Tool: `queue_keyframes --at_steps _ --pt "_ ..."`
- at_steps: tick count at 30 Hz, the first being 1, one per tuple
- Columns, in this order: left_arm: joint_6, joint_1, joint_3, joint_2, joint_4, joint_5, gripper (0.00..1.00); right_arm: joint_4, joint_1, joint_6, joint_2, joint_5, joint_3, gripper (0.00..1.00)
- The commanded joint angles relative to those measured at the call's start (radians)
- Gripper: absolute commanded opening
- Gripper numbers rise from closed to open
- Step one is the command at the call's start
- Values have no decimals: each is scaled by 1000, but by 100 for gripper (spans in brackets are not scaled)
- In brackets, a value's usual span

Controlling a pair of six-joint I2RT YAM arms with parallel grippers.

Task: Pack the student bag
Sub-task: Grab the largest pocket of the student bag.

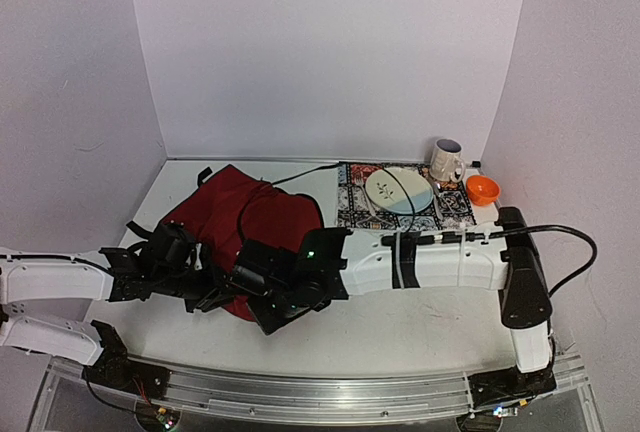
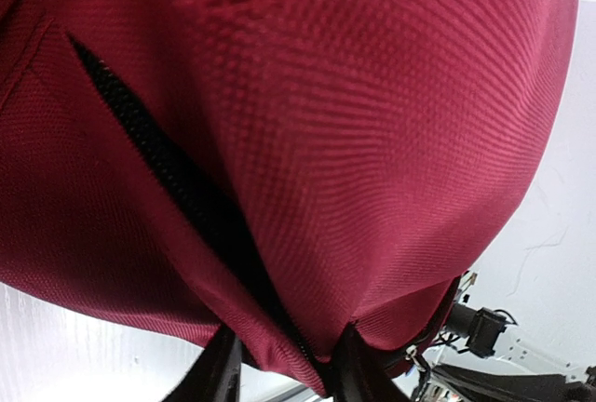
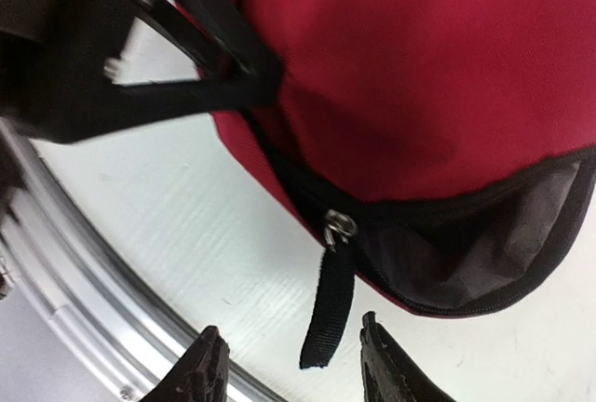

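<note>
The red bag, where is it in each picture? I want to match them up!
Top external: the student bag lies left of centre on the table.
Left wrist: the bag fills nearly the whole picture.
Right wrist: the bag takes the top right.
Shared landmark: the black zipper, seen in both wrist views.

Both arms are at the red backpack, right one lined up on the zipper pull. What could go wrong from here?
1. The right pincer is open, with only the lower end of the black zipper pull strap between its fingers; closing may miss it or slip off.
2. The left pincer pinches just a small fold of the dark red fabric backpack; a zipper tug could pull it free.
</note>
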State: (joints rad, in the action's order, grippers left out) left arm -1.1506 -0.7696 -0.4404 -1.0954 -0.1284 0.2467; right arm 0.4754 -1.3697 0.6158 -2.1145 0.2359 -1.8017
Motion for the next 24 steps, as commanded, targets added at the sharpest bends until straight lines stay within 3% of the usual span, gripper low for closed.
queue_keyframes --at_steps 1,7,15,18,21,24 --pt "0 -5 -13 1 32 -3 27 131 -9 51 -34 85 -72 47" --pt "-1 -6 -9 4 32 -1 22 139 -9 48 -42 95 -86 34" --pt "-4 -6 -1 20 32 -6 21 158 -9 40 -36 106 -77 7" --pt "-6 -7 0 25 32 -9 21 156 -9 30 -35 87 -81 10" --pt "-5 -6 -2 24 32 -9 20 143 -10 24 -36 64 -86 22" --pt "-5 -7 -3 22 32 -8 20 132 -11 24 -32 63 -88 25"
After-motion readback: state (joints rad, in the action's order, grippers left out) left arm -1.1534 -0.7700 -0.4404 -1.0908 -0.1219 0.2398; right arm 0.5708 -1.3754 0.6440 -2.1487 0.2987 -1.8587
